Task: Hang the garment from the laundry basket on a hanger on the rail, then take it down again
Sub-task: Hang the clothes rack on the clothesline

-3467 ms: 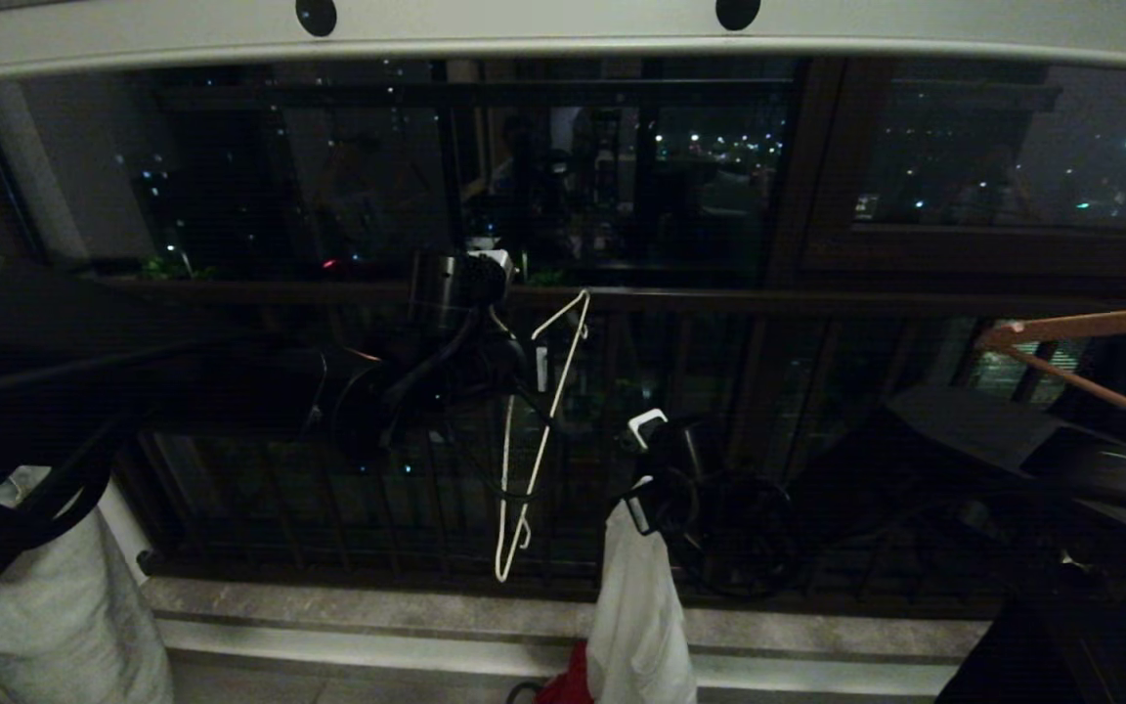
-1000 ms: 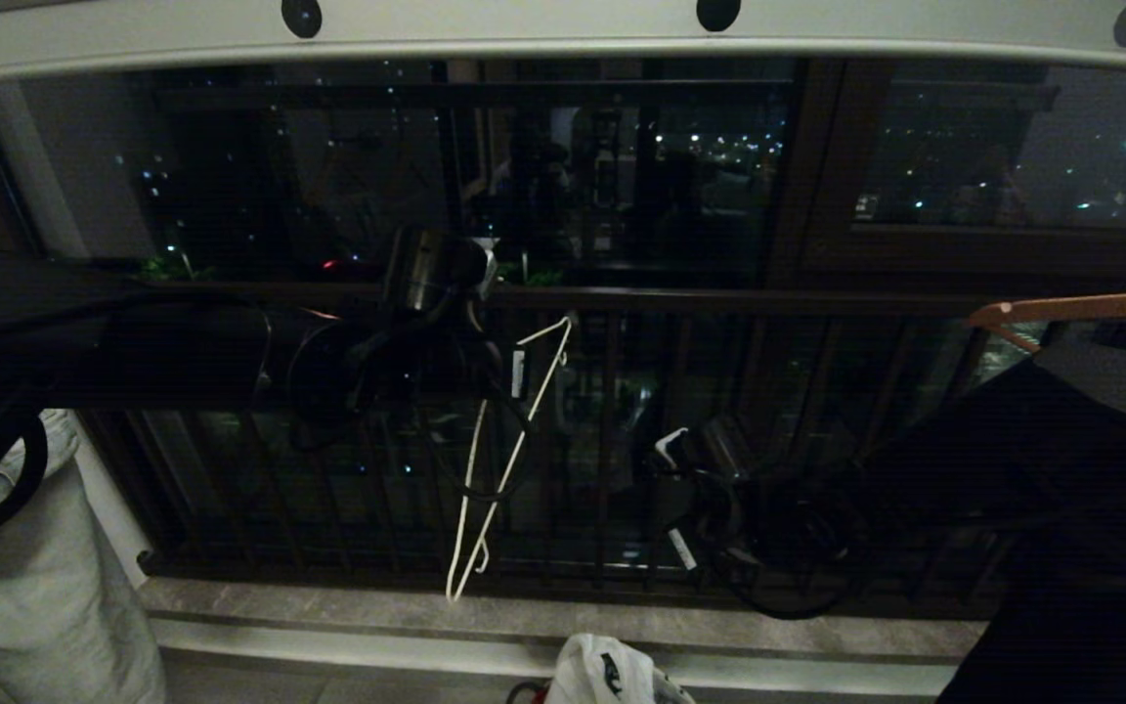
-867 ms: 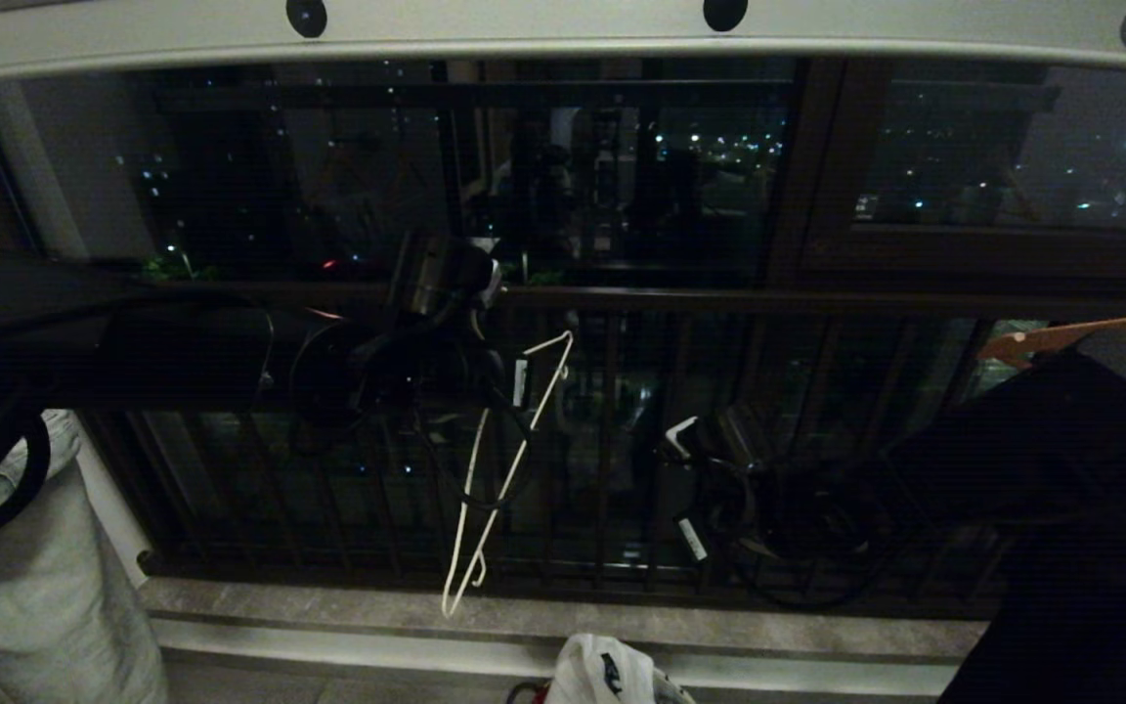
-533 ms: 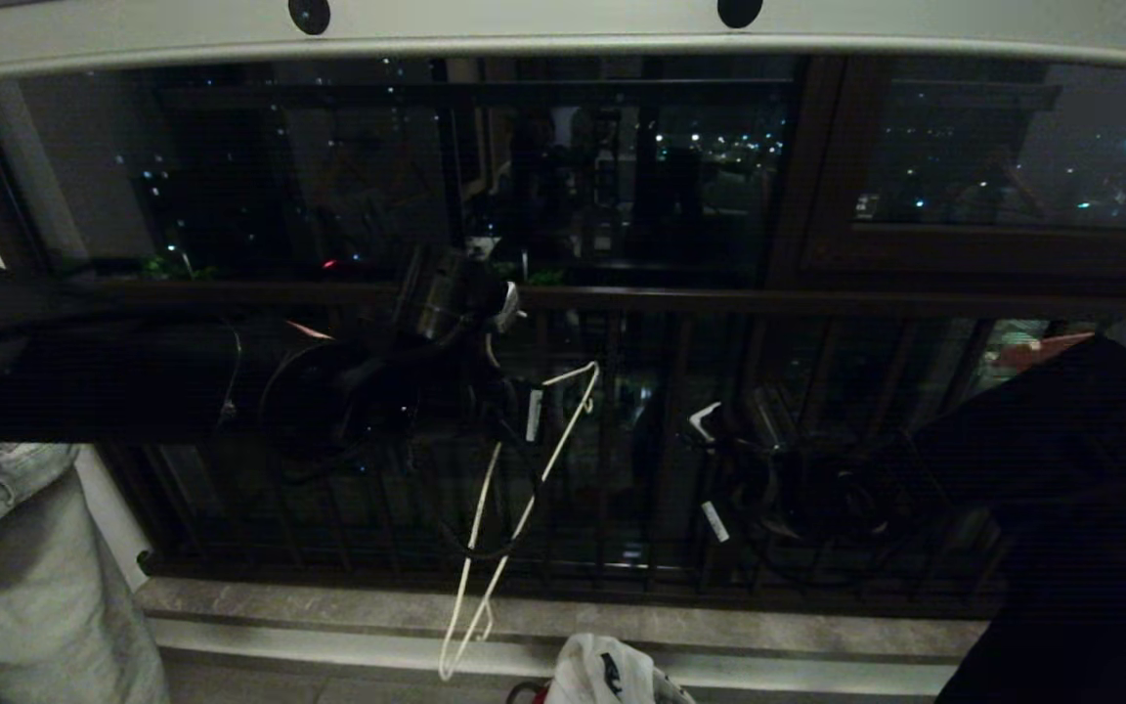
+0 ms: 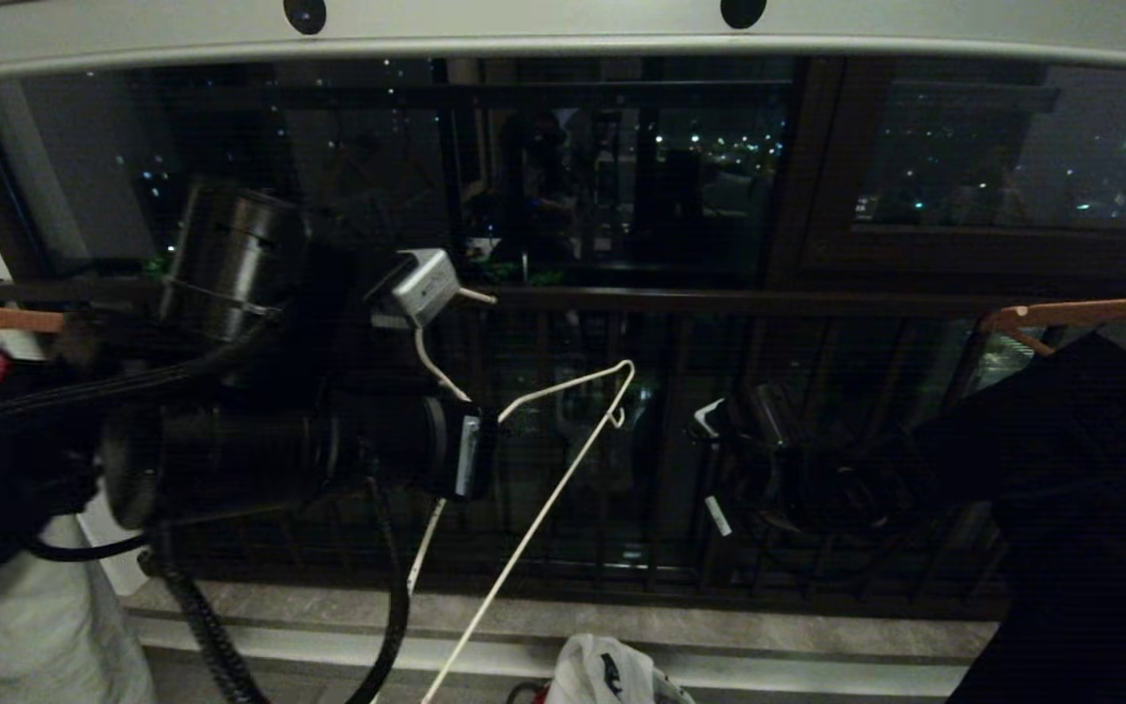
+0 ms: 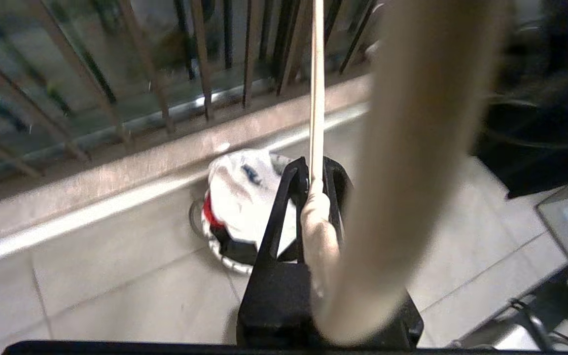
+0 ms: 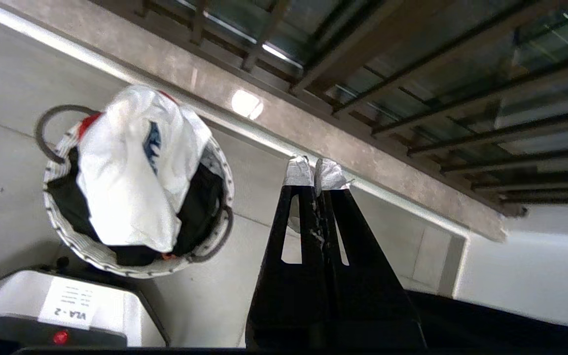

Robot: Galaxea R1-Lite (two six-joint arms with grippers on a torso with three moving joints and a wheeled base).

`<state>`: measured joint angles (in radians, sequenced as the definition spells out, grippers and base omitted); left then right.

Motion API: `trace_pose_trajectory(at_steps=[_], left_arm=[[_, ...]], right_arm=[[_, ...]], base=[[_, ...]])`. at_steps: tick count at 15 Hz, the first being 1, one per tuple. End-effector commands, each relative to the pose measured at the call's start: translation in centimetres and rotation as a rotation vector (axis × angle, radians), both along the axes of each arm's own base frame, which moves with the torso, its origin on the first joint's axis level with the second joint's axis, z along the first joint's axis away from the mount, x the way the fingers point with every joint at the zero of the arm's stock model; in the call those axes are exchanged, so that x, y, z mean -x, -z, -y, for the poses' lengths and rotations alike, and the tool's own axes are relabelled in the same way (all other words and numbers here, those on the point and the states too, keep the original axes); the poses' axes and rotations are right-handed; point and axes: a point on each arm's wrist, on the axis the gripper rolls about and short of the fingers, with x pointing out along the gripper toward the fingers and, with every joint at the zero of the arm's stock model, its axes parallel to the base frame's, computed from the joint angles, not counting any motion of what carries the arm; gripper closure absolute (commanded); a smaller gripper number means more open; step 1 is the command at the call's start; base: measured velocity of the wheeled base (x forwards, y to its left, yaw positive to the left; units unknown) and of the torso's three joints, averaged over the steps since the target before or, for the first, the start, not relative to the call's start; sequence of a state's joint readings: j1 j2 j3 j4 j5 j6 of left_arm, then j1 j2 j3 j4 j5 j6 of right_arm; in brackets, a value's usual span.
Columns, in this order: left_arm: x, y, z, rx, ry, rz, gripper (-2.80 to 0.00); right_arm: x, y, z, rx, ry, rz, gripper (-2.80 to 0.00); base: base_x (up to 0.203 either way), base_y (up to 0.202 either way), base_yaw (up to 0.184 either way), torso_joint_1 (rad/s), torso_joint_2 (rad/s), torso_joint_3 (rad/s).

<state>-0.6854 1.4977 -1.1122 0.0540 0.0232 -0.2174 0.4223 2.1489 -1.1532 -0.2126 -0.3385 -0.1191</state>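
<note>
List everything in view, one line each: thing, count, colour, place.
garment: one, white with blue print, bunched in the laundry basket.
laundry basket: one, dark with white-patterned rim, on the floor below the railing.
hanger: one, white wire, held up in front of the railing.
rail: one, pale grey-white with dark holes, overhead.
wooden hangers: two, brown, at the far left and right.
balcony railing: one, dark brown, ahead.
left gripper: shut on the hanger.
right gripper: shut, empty, above the floor.

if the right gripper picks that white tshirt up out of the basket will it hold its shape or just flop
Probably flop: the white T-shirt lies crumpled in soft folds, heaped over the laundry basket rim. It looks light, so a pinch should lift it, trailing. The basket might shift or tip if cloth snags.
</note>
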Motion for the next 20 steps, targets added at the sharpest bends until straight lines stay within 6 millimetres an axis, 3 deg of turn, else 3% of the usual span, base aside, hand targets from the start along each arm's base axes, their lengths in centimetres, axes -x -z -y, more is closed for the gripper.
trace_pose_trajectory(at_steps=[1, 3, 10, 20], left_arm=[[3.1, -2.5, -2.5, 0.058, -0.018, 0.084, 0.00], [3.6, -2.8, -2.9, 0.053, -0.041, 0.100, 0.00], [4.3, -5.3, 0.6, 0.095, 0.103, 0.170, 0.00], [2.0, -9.1, 6.8, 0.075, 0.144, 0.337, 0.00]], right_arm=[[0.0, -0.4, 0.0, -0.004, 0.002, 0.013, 0.00], [-0.1, -0.8, 0.0, -0.011, 0.004, 0.026, 0.00], [-0.3, -0.7, 0.1, -0.020, 0.009, 0.039, 0.00], [-0.6, -0.5, 0.4, -0.018, 0.017, 0.034, 0.00]], base=[[0.000, 0.000, 0.000, 0.000, 0.00, 0.000], [0.000, 0.000, 0.000, 0.000, 0.00, 0.000], [0.000, 0.000, 0.000, 0.000, 0.00, 0.000], [0.000, 0.000, 0.000, 0.000, 0.00, 0.000]])
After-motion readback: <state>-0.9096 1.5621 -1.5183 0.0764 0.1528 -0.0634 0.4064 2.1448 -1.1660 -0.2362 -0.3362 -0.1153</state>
